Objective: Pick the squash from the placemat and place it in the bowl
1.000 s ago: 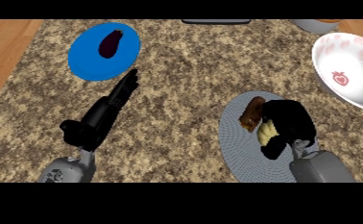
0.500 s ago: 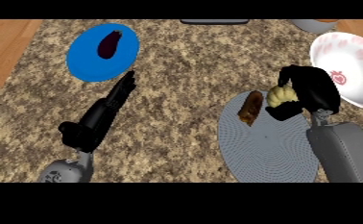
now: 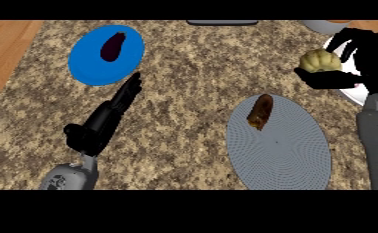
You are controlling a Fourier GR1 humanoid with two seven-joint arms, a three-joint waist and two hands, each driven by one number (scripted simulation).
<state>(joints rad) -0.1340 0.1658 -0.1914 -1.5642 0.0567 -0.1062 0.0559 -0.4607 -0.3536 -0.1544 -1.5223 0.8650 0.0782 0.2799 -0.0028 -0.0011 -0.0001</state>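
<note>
Right robot hand [image 3: 353, 56] holds squash [image 3: 319, 60] beside bowl [image 3: 353, 94]; plate [image 3: 92, 71] bears eggplant [image 3: 112, 46].

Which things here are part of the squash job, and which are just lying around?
Job: squash, right hand holding it, bowl, placemat.
Lying about: brown item on the placemat, blue plate, eggplant on it, left hand.

We took it for kitchen. Worktop [image 3: 192, 77] was speckled brown stone, counter-like, with wooden strip [image 3: 15, 42] along left edge. We noted tableware laid out: blue plate [image 3: 87, 72], round grey placemat [image 3: 284, 152], white bowl [image 3: 354, 95] at right edge. Food was there too: dark eggplant [image 3: 112, 47] on plate, brown vegetable [image 3: 260, 112] on placemat, yellow-green squash [image 3: 319, 61] near bowl. Dark flat object [image 3: 221, 22] at far edge we could not identify.
</note>
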